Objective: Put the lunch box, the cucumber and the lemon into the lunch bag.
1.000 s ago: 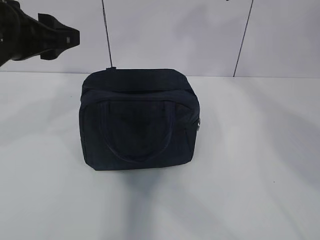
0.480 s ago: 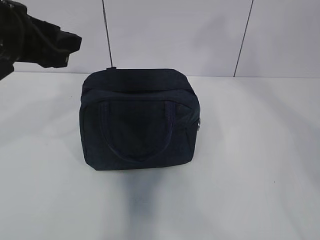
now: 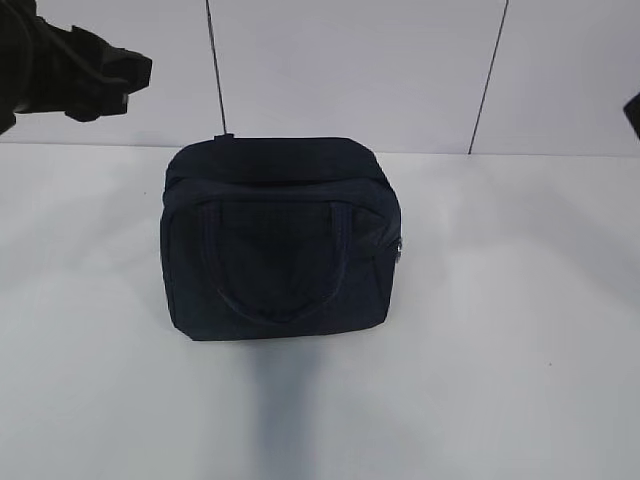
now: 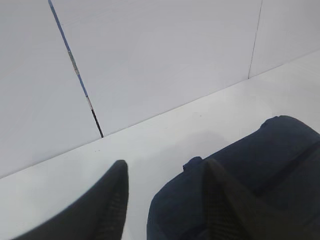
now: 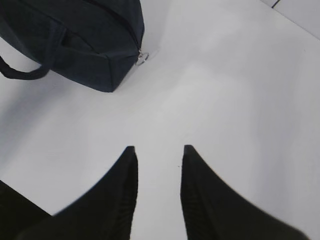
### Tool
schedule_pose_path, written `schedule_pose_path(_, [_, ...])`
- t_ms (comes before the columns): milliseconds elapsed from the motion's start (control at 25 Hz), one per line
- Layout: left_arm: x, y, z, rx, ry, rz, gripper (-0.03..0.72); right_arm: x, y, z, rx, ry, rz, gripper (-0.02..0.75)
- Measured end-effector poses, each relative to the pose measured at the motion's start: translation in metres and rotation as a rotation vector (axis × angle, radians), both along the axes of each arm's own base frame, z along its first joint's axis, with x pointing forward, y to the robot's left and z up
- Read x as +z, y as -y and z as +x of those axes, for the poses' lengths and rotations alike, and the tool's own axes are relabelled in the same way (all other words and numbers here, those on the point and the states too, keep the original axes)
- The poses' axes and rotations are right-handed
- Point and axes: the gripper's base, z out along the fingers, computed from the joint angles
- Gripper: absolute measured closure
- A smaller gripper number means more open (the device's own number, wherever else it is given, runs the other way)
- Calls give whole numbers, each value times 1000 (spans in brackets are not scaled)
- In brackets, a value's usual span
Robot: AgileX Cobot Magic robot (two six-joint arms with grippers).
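Note:
The dark navy lunch bag (image 3: 280, 240) stands in the middle of the white table with a loop handle hanging down its front. Its silver ring pull (image 3: 399, 250) sits at its right end. My left gripper (image 3: 135, 75) hovers high at the far left, above and to the left of the lunch bag (image 4: 260, 165), clear of it. In the left wrist view this gripper (image 4: 164, 165) is open and empty. My right gripper (image 5: 158, 148) is open over bare table. To its upper left are the lunch bag (image 5: 75, 35) and the ring pull (image 5: 142, 56). The lunch box, cucumber and lemon are out of view.
A white panelled wall (image 3: 350, 70) with dark seams rises behind the table. A dark sliver of the right arm (image 3: 634, 112) shows at the right edge of the exterior view. White tabletop (image 3: 500, 380) surrounds the bag.
The left gripper has turned and shifted slightly up and left at the top left corner. A dark sliver of the right arm has appeared at the right edge. The bag has not moved.

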Motion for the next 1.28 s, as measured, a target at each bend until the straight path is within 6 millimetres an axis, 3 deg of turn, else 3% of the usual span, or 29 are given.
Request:
schedule_pose_path(200, [1, 0, -1, 14, -14, -37, 349, -4, 21, -47, -12, 125, 98, 481])
schedule_pose_path(400, [1, 0, -1, 18, -19, -48, 349, -16, 32, -76, -42, 59, 137, 349])
schedule_pose_path(520, [1, 0, -1, 19, -20, -49, 349, -20, 38, -90, -78, 22, 154, 311])
schedule_pose_path(960, [1, 0, -1, 19, -20, -49, 349, -62, 68, -148, -117, 70, 189, 302])
schedule_pose_path(1280, [1, 0, -1, 20, -22, -53, 349, -72, 90, -181, -168, 160, 206, 302])
